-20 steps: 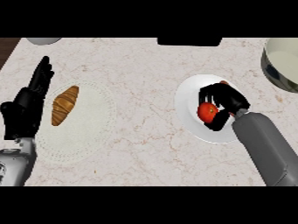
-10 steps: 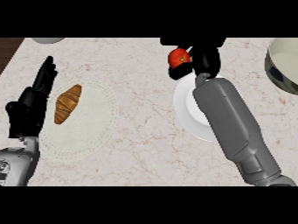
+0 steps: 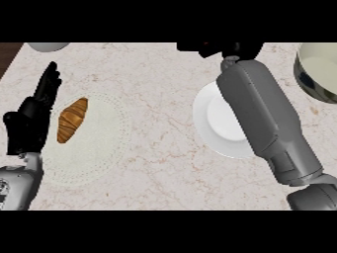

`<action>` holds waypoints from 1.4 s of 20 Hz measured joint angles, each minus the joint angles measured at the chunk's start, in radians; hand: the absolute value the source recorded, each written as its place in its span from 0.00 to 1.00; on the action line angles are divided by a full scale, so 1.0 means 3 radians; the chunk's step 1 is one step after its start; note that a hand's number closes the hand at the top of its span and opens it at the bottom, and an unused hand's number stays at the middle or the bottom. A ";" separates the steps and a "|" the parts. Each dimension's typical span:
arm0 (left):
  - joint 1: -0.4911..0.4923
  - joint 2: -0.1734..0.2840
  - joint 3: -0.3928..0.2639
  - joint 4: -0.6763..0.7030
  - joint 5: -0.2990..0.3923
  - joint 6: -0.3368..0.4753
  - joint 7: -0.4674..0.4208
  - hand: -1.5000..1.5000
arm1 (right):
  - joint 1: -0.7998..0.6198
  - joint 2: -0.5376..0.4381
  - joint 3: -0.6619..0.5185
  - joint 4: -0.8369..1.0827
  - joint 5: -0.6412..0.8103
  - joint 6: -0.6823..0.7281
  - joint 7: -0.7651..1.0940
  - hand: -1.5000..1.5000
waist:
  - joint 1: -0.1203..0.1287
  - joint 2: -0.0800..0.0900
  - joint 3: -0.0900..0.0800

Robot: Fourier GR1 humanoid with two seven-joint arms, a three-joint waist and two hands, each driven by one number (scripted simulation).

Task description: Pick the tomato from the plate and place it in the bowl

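White plate [image 3: 216,129] sits bare on the marble bench [image 3: 156,89], part covered by the right forearm crossing over it. Over to the far right, the bowl [image 3: 330,70] shows a pale inside with nothing in it. Left side, a croissant [image 3: 72,120] lies on a pale round mat [image 3: 91,143]. The left hand [image 3: 32,118] rests just beside it, fingers straight and relaxed, pointing up the bench.

Now the right hand [image 3: 226,49] is up at the top edge, mostly cut off by the frame, and I cannot tell how its fingers stand. The tomato does not show at all. Half a second ago it was visible, red, in that hand above the plate; 1 second ago the hand was down on the plate around it. A pale object [image 3: 48,46] peeks in top left.
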 measured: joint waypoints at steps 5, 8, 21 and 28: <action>0.0063 -0.0033 0.0005 -0.0007 -0.0025 -0.0003 -0.0064 0.50 | 0.0018 -0.0294 -0.0222 0.0124 -0.0048 -0.0234 -0.0177 1.00 | -0.0019 0.0003 0.0003; 0.0057 -0.0028 0.0014 -0.0041 -0.0039 -0.0018 -0.0013 0.50 | 0.0078 -0.0478 -0.0361 0.0197 -0.0123 -0.0388 -0.0366 1.00 | -0.0022 0.0005 0.0005; -0.0002 -0.0045 0.0083 -0.0018 -0.0037 -0.0081 -0.0023 0.50 | 0.0441 -0.1379 -0.0795 0.0868 -0.0358 -0.0820 -0.1376 1.00 | 0.0018 0.0035 0.0009; -0.0051 -0.0091 0.0061 -0.0011 -0.0054 -0.0093 -0.0032 0.50 | 0.0570 -0.1793 -0.0861 0.1391 -0.0237 -0.0974 -0.1551 1.00 | 0.0081 0.0066 0.0015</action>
